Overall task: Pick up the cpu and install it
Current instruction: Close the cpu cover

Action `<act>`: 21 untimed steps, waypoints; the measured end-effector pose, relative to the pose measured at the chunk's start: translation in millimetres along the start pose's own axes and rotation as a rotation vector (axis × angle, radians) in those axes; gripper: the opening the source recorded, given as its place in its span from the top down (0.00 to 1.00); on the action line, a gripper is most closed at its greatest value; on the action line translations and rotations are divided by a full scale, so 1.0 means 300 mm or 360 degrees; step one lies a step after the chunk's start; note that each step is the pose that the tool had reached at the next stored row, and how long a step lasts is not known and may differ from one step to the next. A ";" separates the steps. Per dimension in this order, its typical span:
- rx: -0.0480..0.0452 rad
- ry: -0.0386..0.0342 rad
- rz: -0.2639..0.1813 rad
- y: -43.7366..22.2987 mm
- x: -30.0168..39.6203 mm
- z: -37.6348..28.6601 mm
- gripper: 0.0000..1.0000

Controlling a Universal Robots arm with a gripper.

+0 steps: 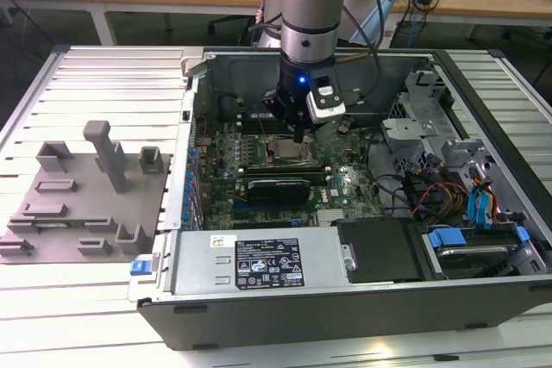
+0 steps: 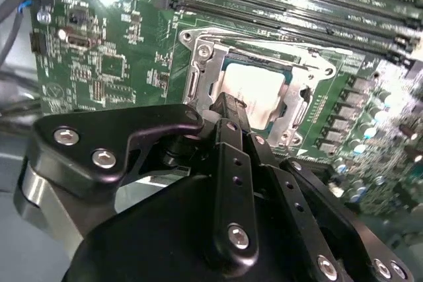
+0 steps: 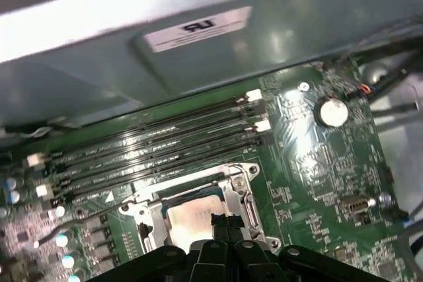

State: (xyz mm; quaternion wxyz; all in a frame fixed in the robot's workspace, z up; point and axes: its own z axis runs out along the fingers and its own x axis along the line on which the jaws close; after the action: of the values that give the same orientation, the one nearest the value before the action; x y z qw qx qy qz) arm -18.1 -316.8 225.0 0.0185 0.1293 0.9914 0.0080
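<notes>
black hand [image 2: 228, 105] up close, fingers pinched together with nothing in them, tip hovering right over the edge of the cpu [image 2: 258, 90], which sits flat in the socket frame [image 2: 198, 80] on the motherboard [image 2: 106, 64], straight below.

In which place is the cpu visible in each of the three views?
Exterior view: cpu in the middle of the computer case, under the gripper.
Second wrist view: cpu just beyond the gripper tip.
First wrist view: cpu just beyond the gripper tip.
Shared landmark: the metal socket frame around it.
</notes>
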 end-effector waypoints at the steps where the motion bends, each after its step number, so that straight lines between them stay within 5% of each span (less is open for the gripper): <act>1: -0.0002 0.0001 -0.0045 0.000 0.000 0.000 0.89; 10: -0.0014 0.0009 -0.0445 0.000 0.000 0.002 0.89; 14: -0.0014 0.0009 -0.0462 0.000 0.001 0.002 0.89; 21: -0.0014 0.0009 -0.0461 -0.014 0.054 0.002 0.89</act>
State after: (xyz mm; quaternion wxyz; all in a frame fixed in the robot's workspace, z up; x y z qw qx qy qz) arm -34.9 -316.9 223.7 0.0171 -0.0154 0.9997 0.0101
